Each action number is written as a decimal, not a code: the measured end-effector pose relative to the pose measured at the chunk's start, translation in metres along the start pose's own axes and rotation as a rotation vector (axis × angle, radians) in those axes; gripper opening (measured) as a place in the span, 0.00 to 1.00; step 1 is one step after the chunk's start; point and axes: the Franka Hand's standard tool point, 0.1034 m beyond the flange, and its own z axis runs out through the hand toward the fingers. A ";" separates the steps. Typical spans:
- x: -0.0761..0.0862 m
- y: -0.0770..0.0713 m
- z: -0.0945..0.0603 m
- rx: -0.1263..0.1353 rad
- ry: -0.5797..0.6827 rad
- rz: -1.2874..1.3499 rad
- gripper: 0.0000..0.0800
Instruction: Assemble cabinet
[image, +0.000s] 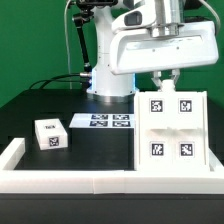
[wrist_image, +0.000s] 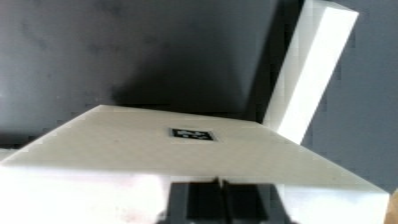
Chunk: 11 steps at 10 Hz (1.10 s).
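Observation:
The cabinet (image: 170, 130) is the large white body at the exterior view's right, with four square tags on the face turned to the camera. My gripper (image: 164, 82) is at its far top edge, between the two upper tags. In the wrist view the gripper (wrist_image: 217, 182) has its dark fingers pressed together, and their tips show in front of a white cabinet panel (wrist_image: 143, 150) that carries one tag (wrist_image: 192, 132). A low white rim bar lies beyond it. A small white tagged block (image: 50, 134) lies on the black table at the exterior view's left, apart from the cabinet.
The marker board (image: 100, 121) lies flat at the back middle of the table, in front of the arm's base (image: 108, 80). A low white rim (image: 60, 180) edges the table's front and left side. Cables run behind the base.

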 end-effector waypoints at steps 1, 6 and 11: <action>0.005 -0.003 -0.002 0.004 -0.008 -0.003 0.00; -0.015 -0.001 0.006 -0.005 0.005 -0.021 0.00; 0.009 -0.005 -0.002 0.011 -0.027 -0.020 0.00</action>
